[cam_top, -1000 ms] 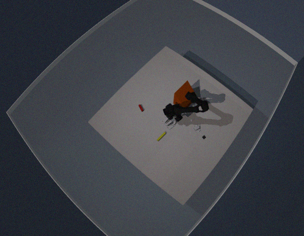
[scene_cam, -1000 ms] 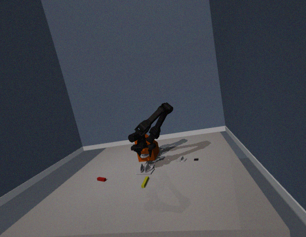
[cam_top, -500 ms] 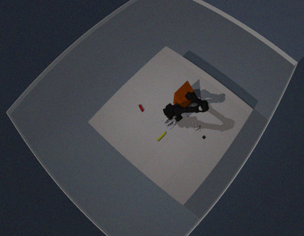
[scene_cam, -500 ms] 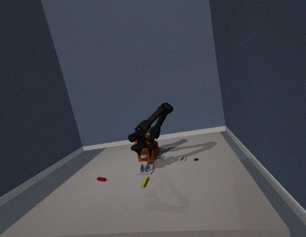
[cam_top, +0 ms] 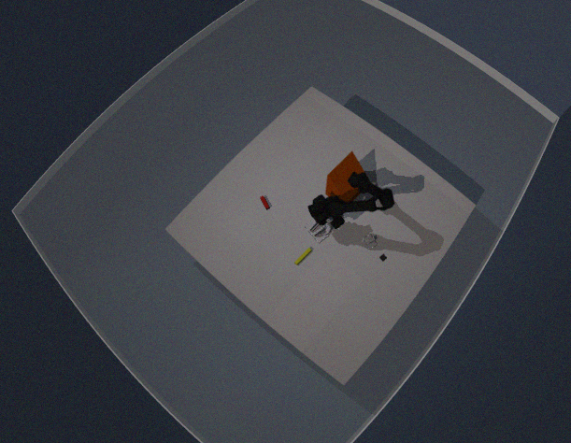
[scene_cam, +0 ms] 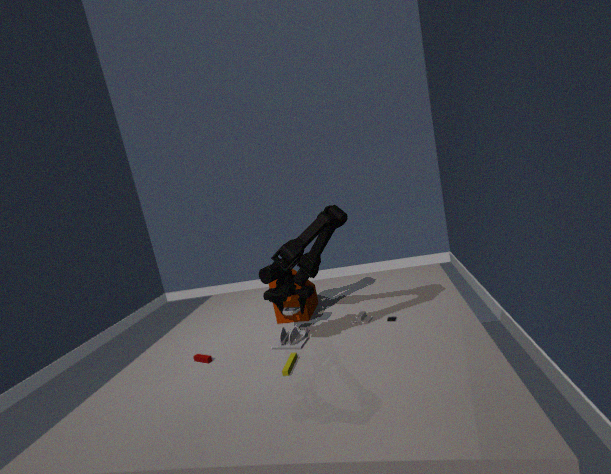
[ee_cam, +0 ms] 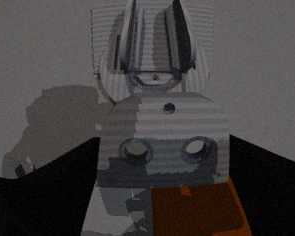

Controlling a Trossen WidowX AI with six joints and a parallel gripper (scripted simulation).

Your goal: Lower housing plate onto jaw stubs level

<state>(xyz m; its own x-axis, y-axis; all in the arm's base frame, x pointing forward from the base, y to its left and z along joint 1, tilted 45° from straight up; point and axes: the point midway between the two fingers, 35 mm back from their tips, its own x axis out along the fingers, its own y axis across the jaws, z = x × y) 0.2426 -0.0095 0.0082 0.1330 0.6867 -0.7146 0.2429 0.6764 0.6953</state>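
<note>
My gripper [scene_cam: 292, 311] [ee_cam: 162, 142] is shut on the housing plate [scene_cam: 291, 310] [ee_cam: 170, 125], a pale ribbed plate with two round holes and a rounded far edge. The plate hangs above the table, short of the jaws. The base [scene_cam: 287, 347] [ee_cam: 204, 30] lies on the table with two upright jaws [scene_cam: 294, 335] [ee_cam: 182, 42] on it, side by side and apart. In the wrist view the plate's rounded edge overlaps the near part of the base, and the stubs cannot be made out. In the top view the arm hides the held plate.
An orange block [cam_top: 340, 178] [scene_cam: 311, 304] stands behind the gripper. A yellow bar [cam_top: 303, 255] [scene_cam: 289, 364] lies near the base, a red block [cam_top: 264, 202] [scene_cam: 202, 358] farther off. A pale small part [cam_top: 369, 239] [scene_cam: 363, 317] and a black block [cam_top: 383, 257] [scene_cam: 391, 318] lie on the other side.
</note>
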